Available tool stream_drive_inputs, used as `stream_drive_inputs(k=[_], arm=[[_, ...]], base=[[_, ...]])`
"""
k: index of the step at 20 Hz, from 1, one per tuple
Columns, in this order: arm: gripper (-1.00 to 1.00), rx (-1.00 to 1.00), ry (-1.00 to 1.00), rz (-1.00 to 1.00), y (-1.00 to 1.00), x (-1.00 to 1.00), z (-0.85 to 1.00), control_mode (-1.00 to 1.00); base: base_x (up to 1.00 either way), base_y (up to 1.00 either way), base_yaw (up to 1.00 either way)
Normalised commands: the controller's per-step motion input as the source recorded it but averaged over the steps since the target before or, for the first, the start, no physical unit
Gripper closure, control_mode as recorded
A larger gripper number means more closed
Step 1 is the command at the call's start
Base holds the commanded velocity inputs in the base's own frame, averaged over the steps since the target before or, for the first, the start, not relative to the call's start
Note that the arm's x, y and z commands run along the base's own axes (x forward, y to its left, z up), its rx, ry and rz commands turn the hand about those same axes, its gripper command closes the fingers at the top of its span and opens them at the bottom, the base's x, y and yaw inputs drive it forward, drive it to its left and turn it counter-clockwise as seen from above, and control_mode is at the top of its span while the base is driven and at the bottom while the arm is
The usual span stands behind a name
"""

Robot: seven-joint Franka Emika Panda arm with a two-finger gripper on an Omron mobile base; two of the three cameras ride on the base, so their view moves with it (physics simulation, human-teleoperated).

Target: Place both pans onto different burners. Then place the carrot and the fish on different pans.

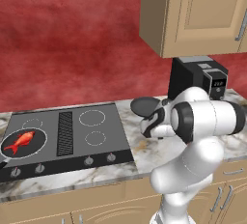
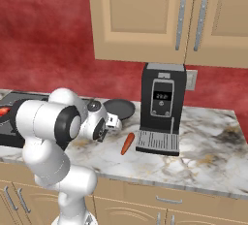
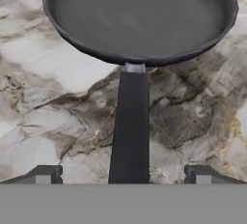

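The second pan (image 3: 140,18) sits on the marble table (image 3: 38,97) at the hand view's top, its handle (image 3: 130,126) running down between the wide-open, empty tool (image 3: 123,175). Next, in my judgement: close on the handle and carry it to a free burner (image 1: 91,118); the fish (image 1: 20,141) already lies in the other pan (image 1: 23,143) at lower left.

In the hand view's lower half, bare marble counter (image 3: 43,102) lies open on both sides of the dark round pan's long black handle (image 3: 129,126); the black coffee machine (image 2: 162,107) blocks the right base view's centre.

Fish (image 1: 20,141) in pan (image 1: 24,143) — carrot (image 2: 127,143) on counter.
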Motion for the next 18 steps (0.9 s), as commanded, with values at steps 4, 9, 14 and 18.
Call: stream_drive_inputs(k=[4, 9, 14, 18], arm=[[1.00, 0.00, 0.00, 0.00, 0.01, 0.21, -0.19, -1.00], [1.00, 0.00, 0.00, 0.00, 0.00, 0.07, -0.13, -1.00], [1.00, 0.00, -0.01, 0.00, 0.00, 0.00, -0.02, -1.00], [1.00, 0.01, 0.00, 0.02, 0.00, 0.00, 0.07, -1.00]], base=[[0.00, 0.00, 0.00], [0.00, 0.00, 0.00], [0.00, 0.00, 0.00], [0.00, 0.00, 0.00]])
